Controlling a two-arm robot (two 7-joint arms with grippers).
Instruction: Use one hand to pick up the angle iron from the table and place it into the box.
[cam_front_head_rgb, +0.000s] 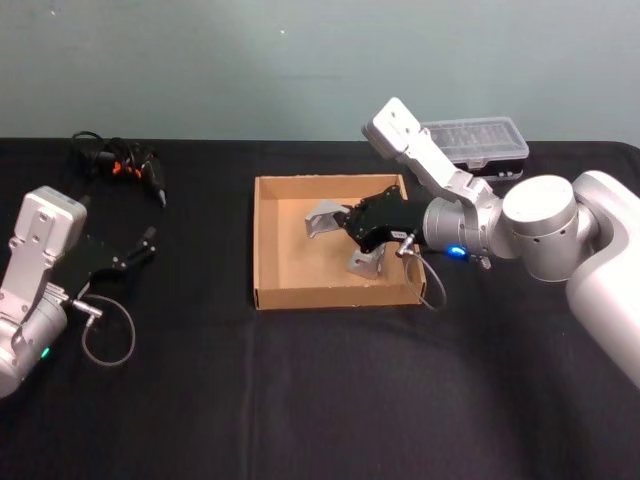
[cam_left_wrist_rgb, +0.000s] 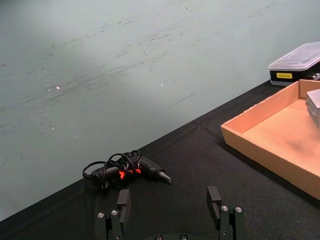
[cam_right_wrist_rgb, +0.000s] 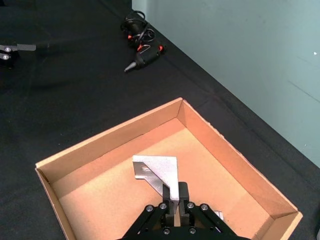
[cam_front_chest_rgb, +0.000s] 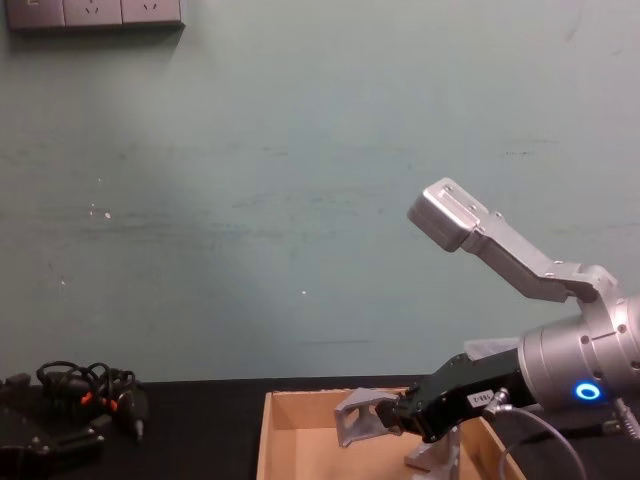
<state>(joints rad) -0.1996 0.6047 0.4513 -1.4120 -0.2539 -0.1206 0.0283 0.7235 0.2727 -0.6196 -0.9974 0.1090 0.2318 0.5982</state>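
Observation:
A silver angle iron (cam_front_head_rgb: 324, 217) hangs inside the brown cardboard box (cam_front_head_rgb: 330, 296), just above its floor. My right gripper (cam_front_head_rgb: 346, 224) is shut on it. In the right wrist view the fingers (cam_right_wrist_rgb: 171, 196) pinch one edge of the angle iron (cam_right_wrist_rgb: 157, 170) over the box (cam_right_wrist_rgb: 110, 135). From the chest, the gripper (cam_front_chest_rgb: 396, 413) holds the angle iron (cam_front_chest_rgb: 356, 420) at about rim height. A second angle iron (cam_front_head_rgb: 366, 262) rests on the box floor beneath the gripper. My left gripper (cam_front_head_rgb: 146, 246) is parked open over the black table (cam_front_head_rgb: 300, 400) at the left, holding nothing.
A black tangle of cables with orange bits and a tool (cam_front_head_rgb: 125, 165) lies at the back left. A clear-lidded plastic case (cam_front_head_rgb: 482, 140) stands behind the box on the right. The teal wall runs close along the table's far edge.

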